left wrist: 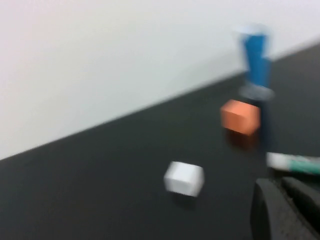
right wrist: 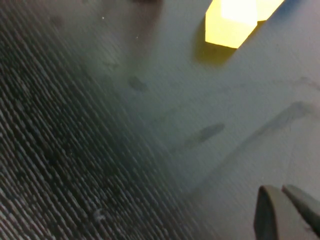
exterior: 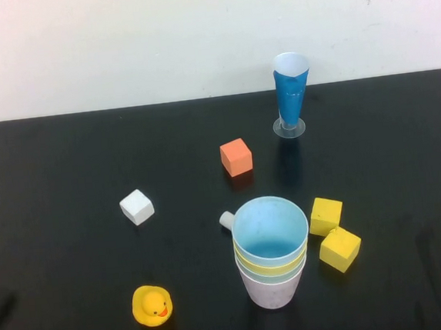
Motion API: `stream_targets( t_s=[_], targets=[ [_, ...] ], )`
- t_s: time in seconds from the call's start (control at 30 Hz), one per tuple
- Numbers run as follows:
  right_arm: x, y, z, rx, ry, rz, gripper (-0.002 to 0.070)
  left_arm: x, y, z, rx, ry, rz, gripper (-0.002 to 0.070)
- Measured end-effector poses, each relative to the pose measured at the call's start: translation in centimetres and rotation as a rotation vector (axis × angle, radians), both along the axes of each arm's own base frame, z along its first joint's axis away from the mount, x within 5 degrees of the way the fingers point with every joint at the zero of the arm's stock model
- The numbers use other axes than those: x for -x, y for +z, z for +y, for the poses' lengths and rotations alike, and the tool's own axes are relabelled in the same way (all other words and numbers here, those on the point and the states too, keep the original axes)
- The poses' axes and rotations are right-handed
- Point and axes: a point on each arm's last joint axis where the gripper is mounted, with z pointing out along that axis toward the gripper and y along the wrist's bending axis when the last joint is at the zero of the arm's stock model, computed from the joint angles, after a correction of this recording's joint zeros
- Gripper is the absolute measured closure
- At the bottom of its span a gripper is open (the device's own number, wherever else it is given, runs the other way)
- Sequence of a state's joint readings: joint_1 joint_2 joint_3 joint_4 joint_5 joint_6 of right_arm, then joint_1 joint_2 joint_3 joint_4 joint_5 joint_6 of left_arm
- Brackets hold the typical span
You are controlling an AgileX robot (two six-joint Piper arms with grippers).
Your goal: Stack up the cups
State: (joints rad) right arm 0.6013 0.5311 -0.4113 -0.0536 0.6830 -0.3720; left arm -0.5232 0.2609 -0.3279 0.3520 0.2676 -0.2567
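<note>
The cups stand nested in one upright stack (exterior: 271, 257) at the front middle of the black table. The light blue cup (exterior: 270, 234) is innermost on top. Below its rim show the yellow rim (exterior: 270, 268), a pale green band (exterior: 273, 278) and the pink cup (exterior: 272, 293) outermost at the bottom. Of the arms, only the left gripper's fingers show in the high view, at the left edge. My left gripper (left wrist: 281, 184) is shut and empty, off to the left of the stack. My right gripper (right wrist: 281, 190) is shut and empty, high over bare table, apart from a yellow cube (right wrist: 232, 22).
A tall dark-blue cone cup (exterior: 291, 89) stands at the back. An orange cube (exterior: 236, 157), a white cube (exterior: 137, 207) and a rubber duck (exterior: 152, 305) lie left of the stack. Two yellow cubes (exterior: 325, 215) (exterior: 340, 249) sit close on its right. A small pale piece (exterior: 227, 220) lies against it.
</note>
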Motion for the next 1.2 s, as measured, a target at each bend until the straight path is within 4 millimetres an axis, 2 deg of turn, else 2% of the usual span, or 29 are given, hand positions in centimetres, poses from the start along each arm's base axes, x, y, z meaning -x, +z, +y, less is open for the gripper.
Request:
stream_targets(
  t_s=[0.13, 0.23, 0.3, 0.47, 0.53, 0.77, 0.9, 1.2],
  targets=[
    [0.0, 0.0, 0.0, 0.0, 0.0, 0.0, 0.0676, 1.3, 0.3, 1.6, 0.09, 0.156, -0.053, 0.0673],
    [0.0, 0.0, 0.0, 0.0, 0.0, 0.0, 0.0676, 1.9, -0.8, 2.0, 0.158, 0.223, -0.077, 0.0673],
    [0.0, 0.0, 0.0, -0.001, -0.001, 0.001, 0.0676, 1.7, -2.2, 2.0, 0.19, 0.25, -0.073, 0.0673],
    [0.0, 0.0, 0.0, -0.011, -0.013, 0.007, 0.0676, 0.7, -7.3, 2.0, 0.238, 0.309, -0.039, 0.0673],
    [0.0, 0.0, 0.0, -0.011, -0.013, 0.007, 0.0676, 0.6, -8.4, 2.1, 0.239, 0.328, -0.026, 0.0673],
    [0.0, 0.0, 0.0, -0.012, -0.015, 0.01, 0.0676, 1.0, -9.3, 2.2, 0.281, 0.356, 0.074, 0.0673],
    [0.0, 0.0, 0.0, -0.012, -0.015, 0.01, 0.0676, 1.3, -10.5, 2.0, 0.302, 0.363, 0.211, 0.0673],
    [0.0, 0.0, 0.0, -0.012, -0.015, 0.01, 0.0676, 1.4, -10.4, 2.0, 0.285, 0.36, 0.207, 0.0673]
  ],
)
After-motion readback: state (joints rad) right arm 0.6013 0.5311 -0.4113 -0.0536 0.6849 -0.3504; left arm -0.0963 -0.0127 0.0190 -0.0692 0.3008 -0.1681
